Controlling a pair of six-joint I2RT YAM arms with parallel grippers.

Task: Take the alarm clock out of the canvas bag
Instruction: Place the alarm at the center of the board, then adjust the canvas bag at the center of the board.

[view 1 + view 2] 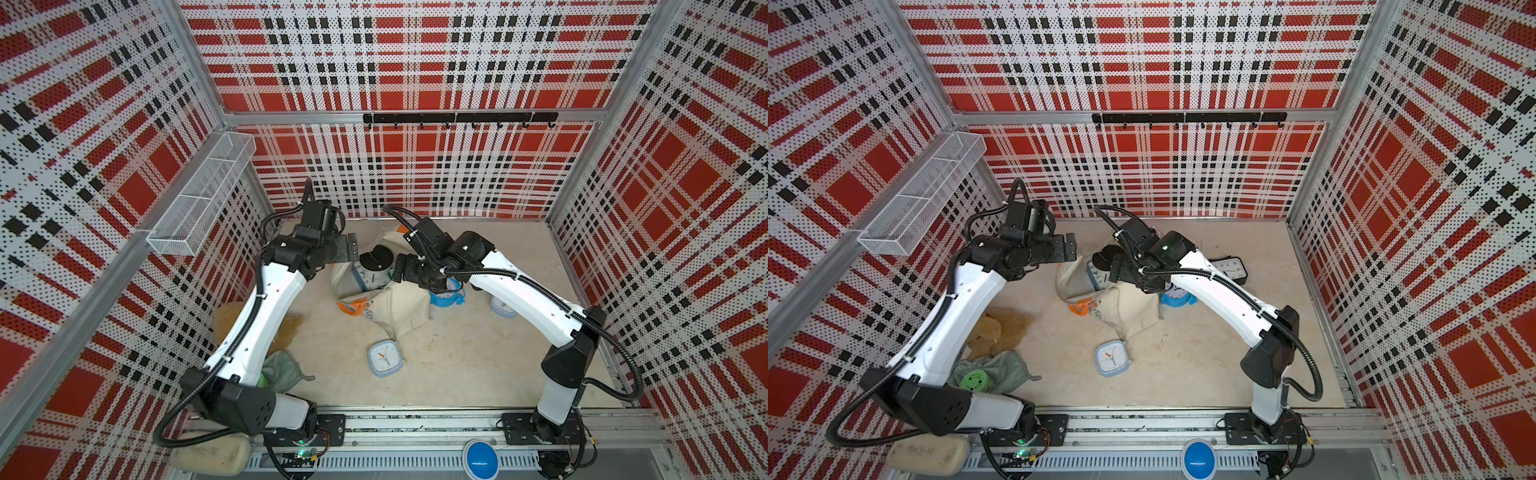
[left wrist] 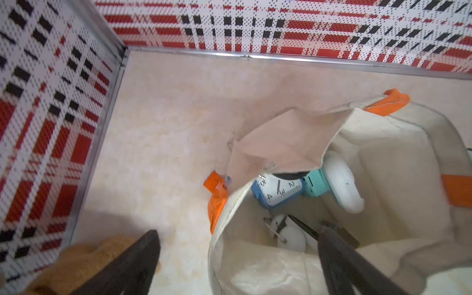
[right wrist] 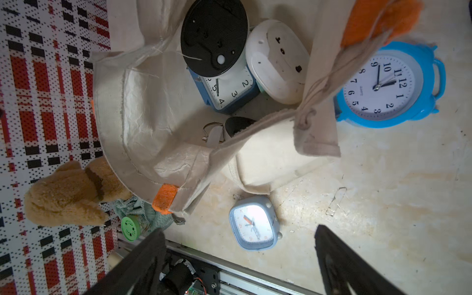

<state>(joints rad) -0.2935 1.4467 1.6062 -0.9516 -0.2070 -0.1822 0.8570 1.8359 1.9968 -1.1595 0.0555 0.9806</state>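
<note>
Left claw (image 1: 348, 248) and right claw (image 1: 405, 268) both gape empty, with the canvas bag's (image 1: 401, 305) open mouth between them; I judge this the reach-in stage. Next, one claw must dip onto the blue square alarm clock (image 3: 231, 93) inside the bag without catching the cloth.

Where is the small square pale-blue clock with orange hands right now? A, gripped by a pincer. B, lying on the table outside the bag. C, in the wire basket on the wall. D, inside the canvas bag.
B: the small square clock lies face up on the table, outside the canvas bag.
</note>
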